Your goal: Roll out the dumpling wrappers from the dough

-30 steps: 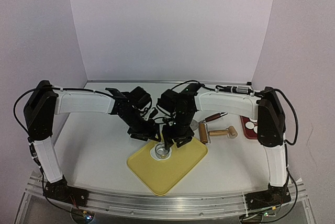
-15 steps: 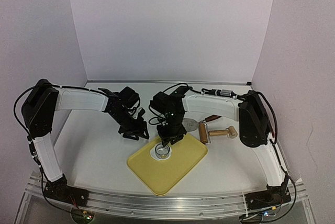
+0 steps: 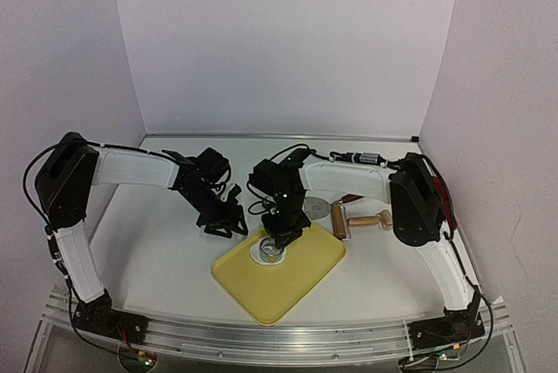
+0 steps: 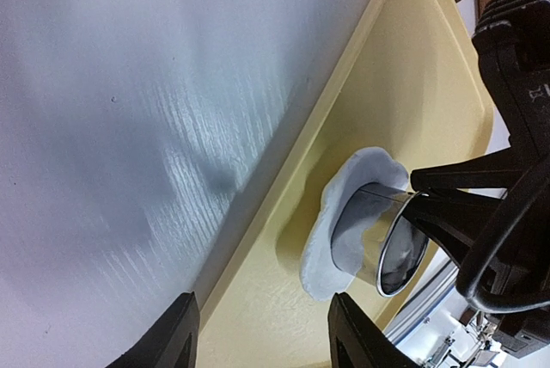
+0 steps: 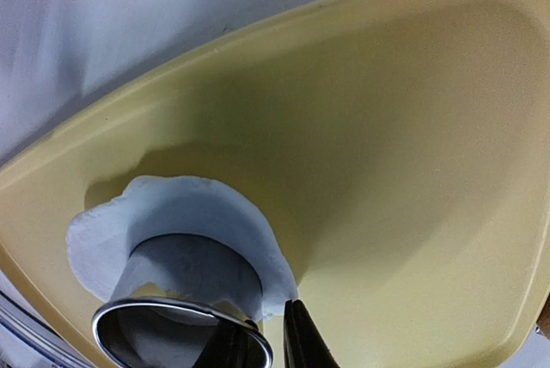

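Right arm [image 3: 349, 177] bent leftward, wrist angled down; right claw [image 3: 279, 239] pinched ring cutter [image 5: 176, 321] wall on dough patch [image 5: 185, 209], yellow tray [image 3: 292, 290]. Left claw [image 4: 262, 334] released, low over surface [image 3: 157, 251] beside tray.

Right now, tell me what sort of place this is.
Probably a robot lab bench for food prep: bare white walls, a yellow tray holding dough and a ring cutter, a rolling pin nearby.

The top camera looks down from behind the arms; both wrist cameras closely share tray [image 3: 288, 295] and cutter [image 3: 272, 252].
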Robot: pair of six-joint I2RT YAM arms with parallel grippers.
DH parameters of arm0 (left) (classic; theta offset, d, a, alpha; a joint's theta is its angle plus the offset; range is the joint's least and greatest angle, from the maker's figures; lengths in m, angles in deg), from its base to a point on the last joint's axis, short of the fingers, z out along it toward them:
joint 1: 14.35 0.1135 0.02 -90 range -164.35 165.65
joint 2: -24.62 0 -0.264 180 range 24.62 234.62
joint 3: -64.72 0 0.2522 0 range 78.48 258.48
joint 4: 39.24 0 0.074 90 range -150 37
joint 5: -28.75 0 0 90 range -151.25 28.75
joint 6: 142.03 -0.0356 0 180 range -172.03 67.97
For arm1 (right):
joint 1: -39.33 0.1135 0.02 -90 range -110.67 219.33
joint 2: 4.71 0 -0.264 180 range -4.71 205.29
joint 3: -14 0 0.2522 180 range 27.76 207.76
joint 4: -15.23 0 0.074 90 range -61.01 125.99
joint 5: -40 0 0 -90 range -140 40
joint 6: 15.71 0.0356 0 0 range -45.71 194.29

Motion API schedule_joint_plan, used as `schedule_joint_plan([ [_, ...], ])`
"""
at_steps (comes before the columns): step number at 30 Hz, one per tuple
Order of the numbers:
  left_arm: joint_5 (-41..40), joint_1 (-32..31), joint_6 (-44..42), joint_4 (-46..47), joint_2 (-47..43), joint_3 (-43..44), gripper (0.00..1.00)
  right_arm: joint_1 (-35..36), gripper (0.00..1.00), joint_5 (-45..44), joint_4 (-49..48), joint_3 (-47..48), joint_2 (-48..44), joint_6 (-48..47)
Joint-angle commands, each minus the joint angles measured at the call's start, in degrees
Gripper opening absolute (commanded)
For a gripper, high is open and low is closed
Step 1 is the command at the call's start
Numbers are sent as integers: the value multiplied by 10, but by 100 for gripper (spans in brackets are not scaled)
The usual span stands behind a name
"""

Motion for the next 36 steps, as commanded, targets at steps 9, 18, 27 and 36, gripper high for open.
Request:
schedule_joint_plan([
  [9,96,-1,19,64,-3,-1,48,26,1,-109,40,32,10,-11],
  [18,143,-1,48,86,15,-14,42,36,0,-137,76,40,33,-17],
  [27,150,-15,69,87,45,-26,35,38,0,-126,83,24,54,0],
  [36,149,-22,84,114,98,-19,33,39,0,-121,83,35,62,6],
])
